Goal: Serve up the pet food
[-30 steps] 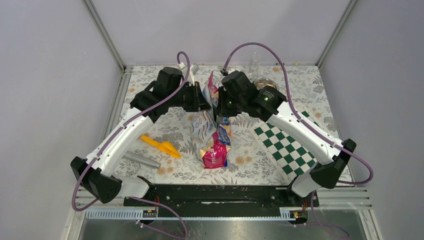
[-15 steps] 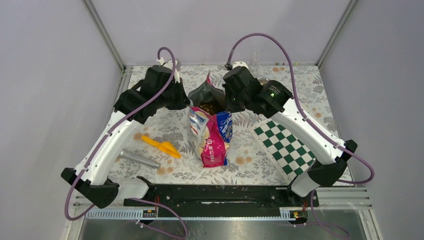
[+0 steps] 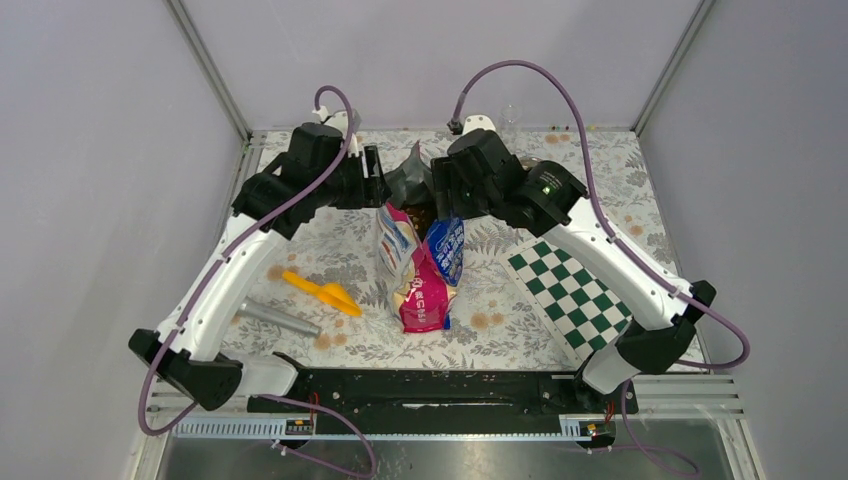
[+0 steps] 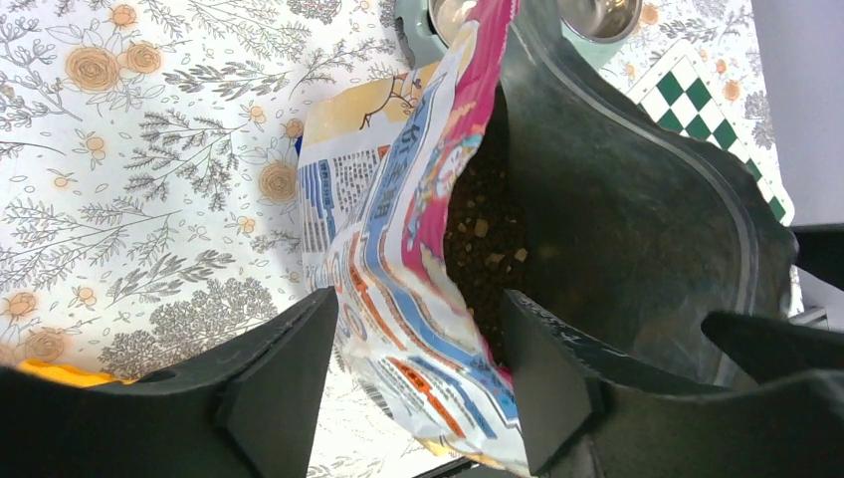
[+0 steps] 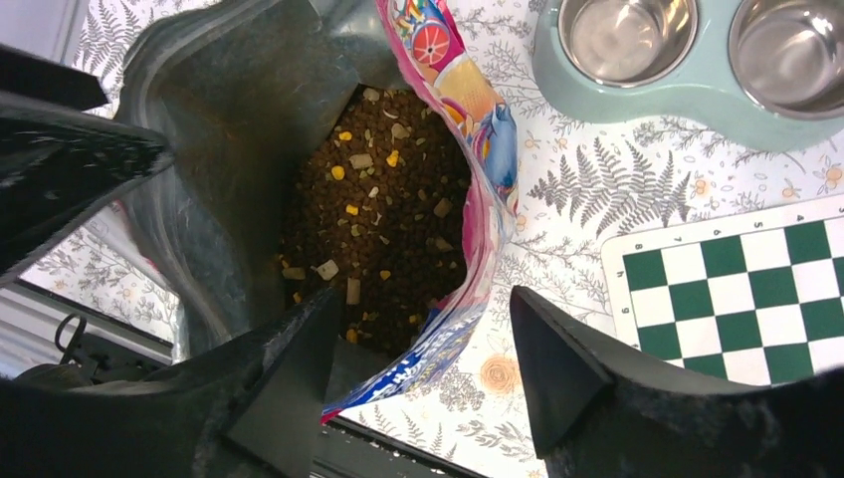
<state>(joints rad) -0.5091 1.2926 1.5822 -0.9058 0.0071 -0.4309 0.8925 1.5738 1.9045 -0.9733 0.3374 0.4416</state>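
Note:
The glossy printed bag (image 3: 420, 270) stands in the middle of the table with its mouth spread wide. The pet food (image 5: 383, 219) fills the inside as dark brown kibble with tan and yellow bits, and it also shows in the left wrist view (image 4: 488, 239). My left gripper (image 4: 416, 309) is open and straddles the bag's left wall without pinching it. My right gripper (image 5: 423, 299) is open too, with the bag's blue and magenta right rim loose between its fingers. In the top view both grippers (image 3: 378, 190) (image 3: 440, 195) flank the bag's mouth.
An orange scoop (image 3: 322, 292) and a grey metal cylinder (image 3: 280, 320) lie left of the bag. A green checkered mat (image 3: 575, 290) lies to the right. A pale green feeder with two steel bowls (image 5: 687, 70) sits behind the bag. A clear glass (image 3: 510, 115) stands by the back wall.
Both grippers were shut on the bag's top edges and pulled them apart. Now both have opened and let go, and the bag's mouth stays wide.

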